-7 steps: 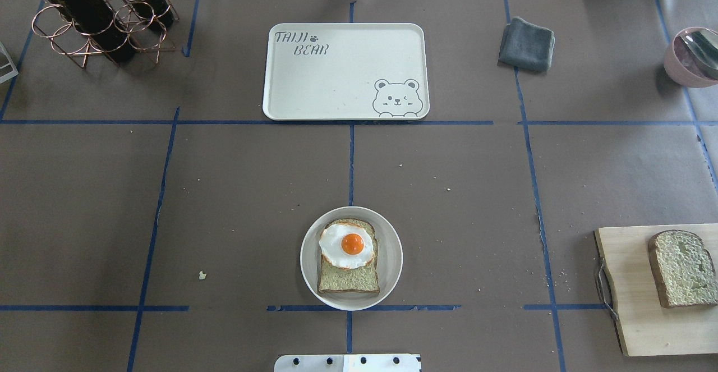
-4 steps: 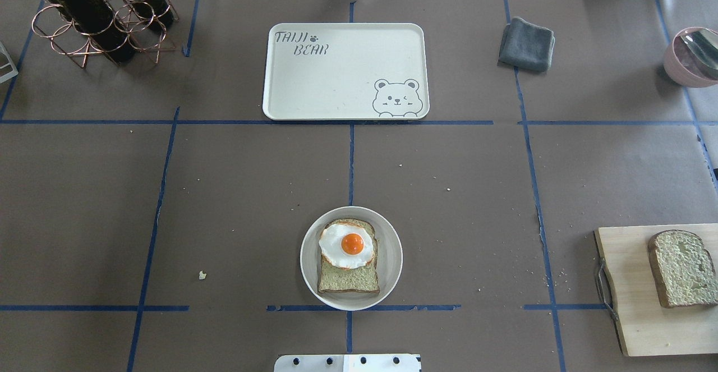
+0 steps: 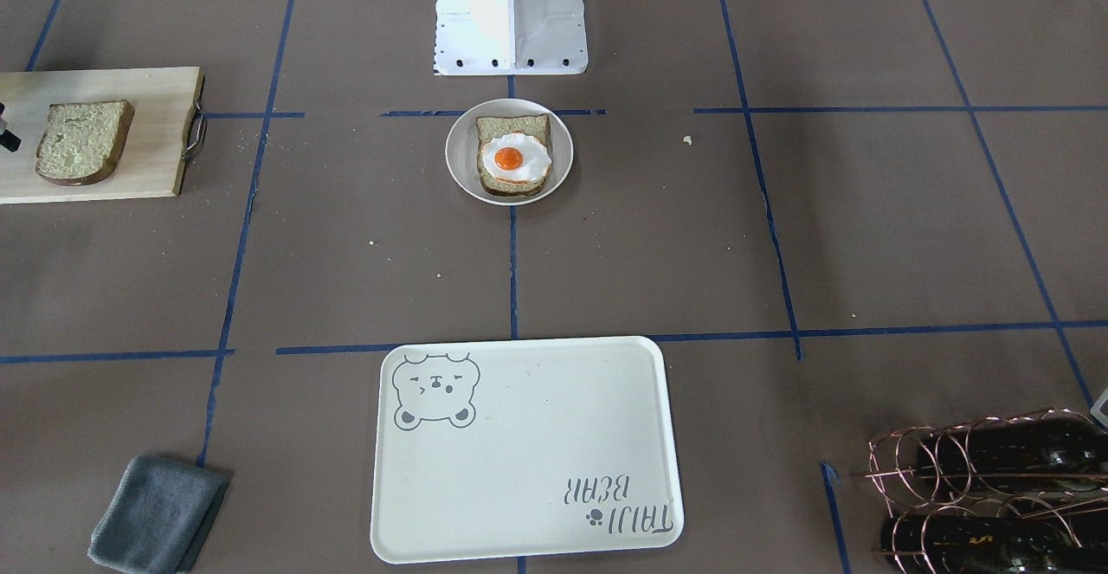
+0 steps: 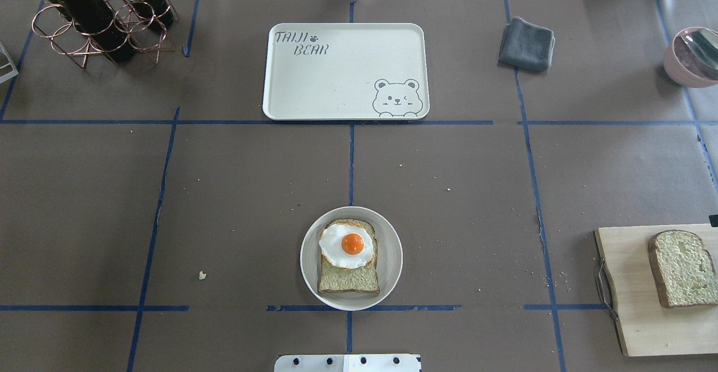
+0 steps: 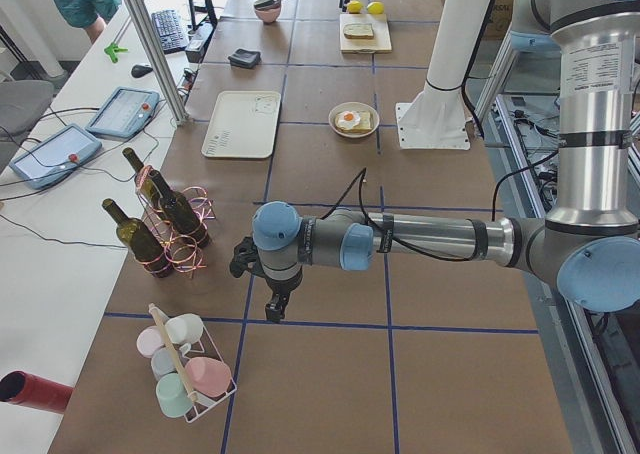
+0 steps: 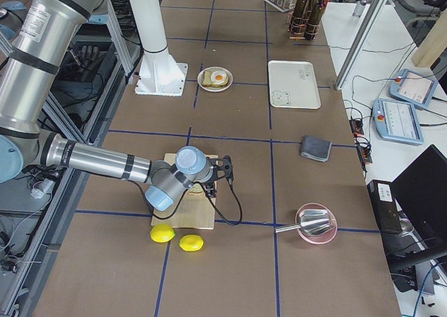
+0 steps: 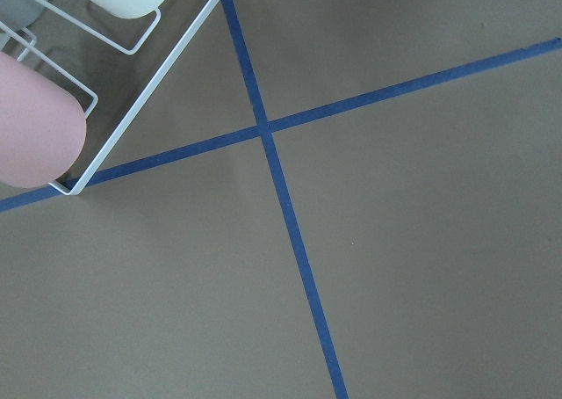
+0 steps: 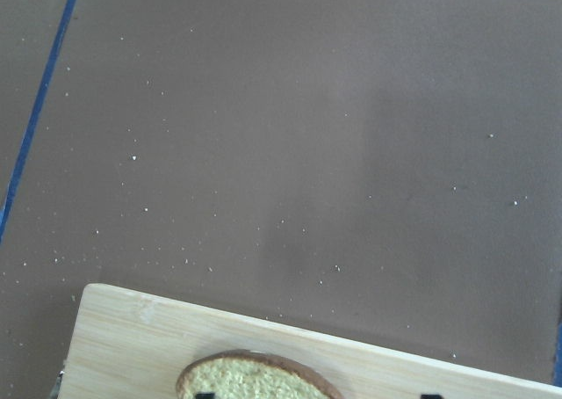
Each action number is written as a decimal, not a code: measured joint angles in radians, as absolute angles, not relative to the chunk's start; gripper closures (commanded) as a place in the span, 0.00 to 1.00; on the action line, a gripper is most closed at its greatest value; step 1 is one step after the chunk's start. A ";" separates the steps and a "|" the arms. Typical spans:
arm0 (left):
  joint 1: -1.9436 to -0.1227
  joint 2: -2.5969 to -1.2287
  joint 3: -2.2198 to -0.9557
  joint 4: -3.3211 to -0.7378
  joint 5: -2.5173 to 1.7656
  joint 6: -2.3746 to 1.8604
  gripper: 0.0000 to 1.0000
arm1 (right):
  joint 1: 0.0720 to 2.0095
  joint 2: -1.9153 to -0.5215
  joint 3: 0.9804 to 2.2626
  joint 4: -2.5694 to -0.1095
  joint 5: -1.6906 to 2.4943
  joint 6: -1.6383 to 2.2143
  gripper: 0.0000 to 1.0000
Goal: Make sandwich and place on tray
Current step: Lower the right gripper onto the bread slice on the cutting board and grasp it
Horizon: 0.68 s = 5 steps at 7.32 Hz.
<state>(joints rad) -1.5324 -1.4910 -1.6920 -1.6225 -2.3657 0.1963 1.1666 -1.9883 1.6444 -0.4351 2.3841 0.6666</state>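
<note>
A slice of bread [image 4: 348,280] with a fried egg [image 4: 348,245] on top lies on a small round plate [image 4: 387,274] near the robot base; it also shows in the front view [image 3: 512,158]. A second bread slice [image 4: 681,267] lies on the wooden cutting board [image 4: 634,299] at the right. The cream bear tray [image 4: 336,74] holds nothing. My right gripper [image 6: 222,176] hovers over the board's far edge. In its wrist view, two fingertips [image 8: 428,395] stand wide apart, either side of the slice [image 8: 255,380]. My left gripper [image 5: 272,309] hangs far left; I cannot tell its state.
A wine bottle rack [image 4: 95,13] stands at the far left. A grey cloth [image 4: 526,44] and a pink bowl [image 4: 693,55] are at the far right. Two lemons [image 6: 174,238] lie beside the board. A cup rack [image 5: 185,369] is near my left gripper.
A black part of my right gripper has come into the overhead view at the right edge, just above the cutting board. Food, plate and tray have not moved.
</note>
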 measured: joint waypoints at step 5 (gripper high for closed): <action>-1.532 -1.490 -1.692 -1.621 -2.365 0.196 0.00 | 1.016 -2.011 1.616 -0.373 2.289 0.799 0.39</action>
<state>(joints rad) -1.5325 -1.4896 -1.6920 -1.6215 -2.3654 0.1963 1.0163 -2.0108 1.6164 -0.3733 2.2890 0.7994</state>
